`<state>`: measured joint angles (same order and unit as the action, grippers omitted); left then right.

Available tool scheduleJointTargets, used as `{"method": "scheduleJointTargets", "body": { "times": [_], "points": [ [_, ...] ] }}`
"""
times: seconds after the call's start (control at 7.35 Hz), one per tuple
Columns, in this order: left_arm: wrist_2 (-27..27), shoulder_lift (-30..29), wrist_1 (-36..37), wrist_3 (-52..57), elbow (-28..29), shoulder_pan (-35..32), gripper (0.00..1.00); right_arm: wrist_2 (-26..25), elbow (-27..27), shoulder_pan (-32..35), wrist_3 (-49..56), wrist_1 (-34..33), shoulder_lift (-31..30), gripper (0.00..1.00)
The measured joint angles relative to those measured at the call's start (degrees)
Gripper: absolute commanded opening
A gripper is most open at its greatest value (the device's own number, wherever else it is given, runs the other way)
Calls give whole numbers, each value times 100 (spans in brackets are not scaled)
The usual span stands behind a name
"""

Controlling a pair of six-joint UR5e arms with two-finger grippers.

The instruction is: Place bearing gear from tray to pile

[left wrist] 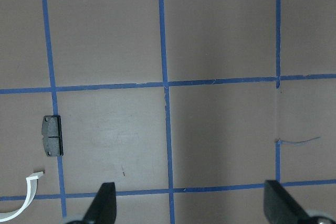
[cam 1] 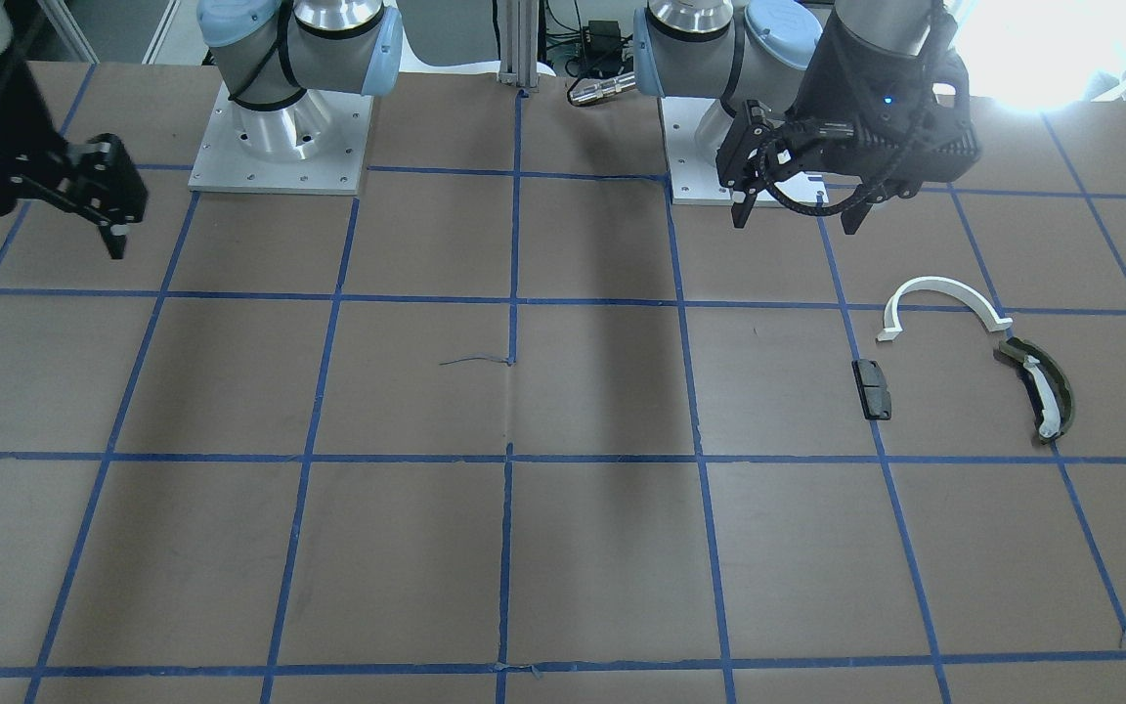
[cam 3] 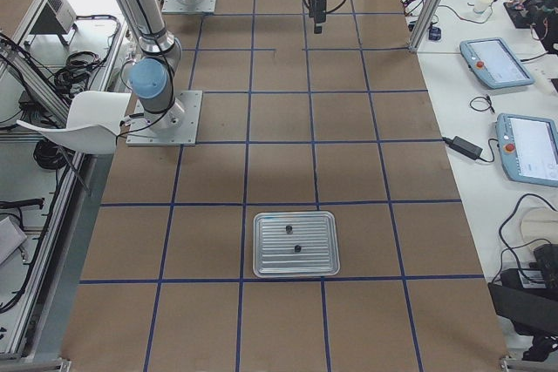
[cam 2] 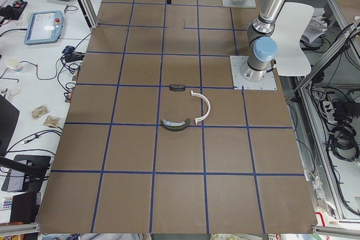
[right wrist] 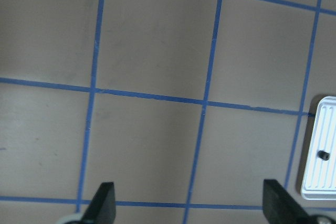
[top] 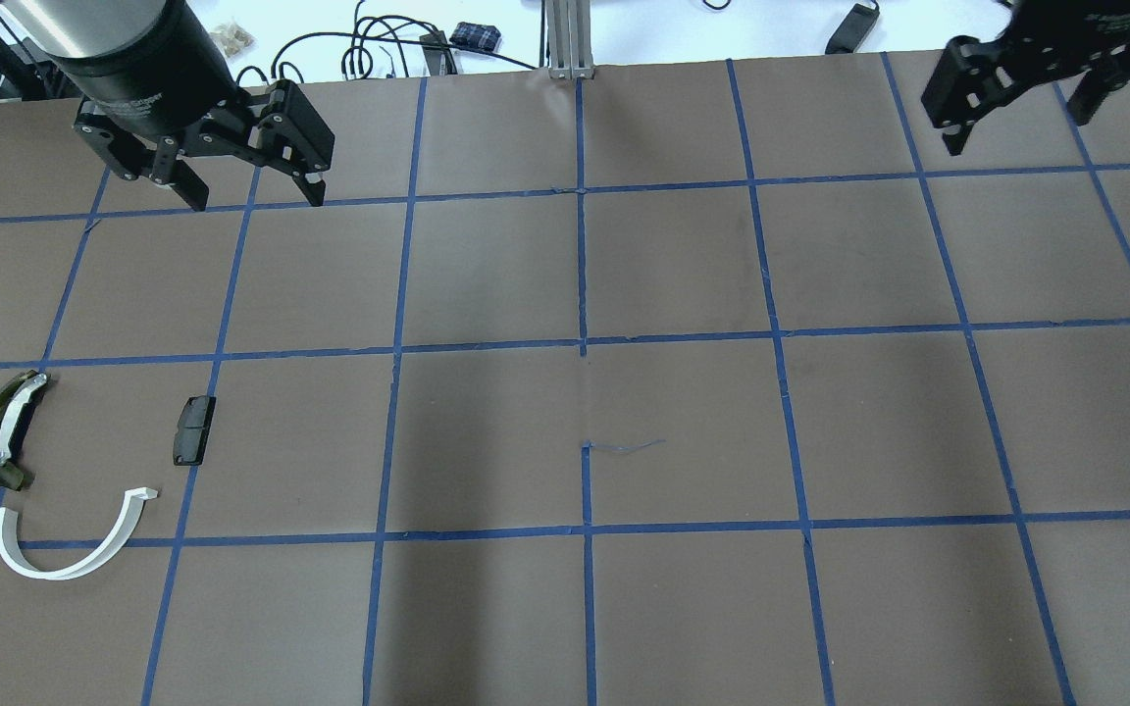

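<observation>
Both arms hung above the brown counter [cam 1: 602, 548] with its blue tape grid. The left pincer [cam 1: 796, 223] was released, its fingers spread wide with nothing between them, and it hovered near the left arm's base, on the robot side of the pile. The right pincer [top: 1016, 127] was likewise spread and empty, raised over the opposite end of the counter. The pile lay loose on the left arm's side: a white half-ring arc [cam 1: 944, 285], a small black pad [cam 1: 872, 388] apart from it on a tape line, and a dark olive curved shoe [cam 1: 1060, 386] with a white strip, its upper end just beside one tip of the arc. The metal tray [cam 3: 261, 250] sat at the right arm's end, well apart from the pile. Two small dark parts [cam 3: 288, 230] rested on it, too small to tell which was the bearing gear.
</observation>
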<state>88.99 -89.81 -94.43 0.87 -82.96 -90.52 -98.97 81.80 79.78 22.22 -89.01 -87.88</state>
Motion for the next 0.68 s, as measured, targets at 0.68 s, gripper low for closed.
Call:
{"method": "scheduleJointTargets", "body": {
  "times": [0.68],
  "points": [
    [190,73,-26,12,-117,2,100,588,164,-2877,5719,-331,446,100]
  ]
}}
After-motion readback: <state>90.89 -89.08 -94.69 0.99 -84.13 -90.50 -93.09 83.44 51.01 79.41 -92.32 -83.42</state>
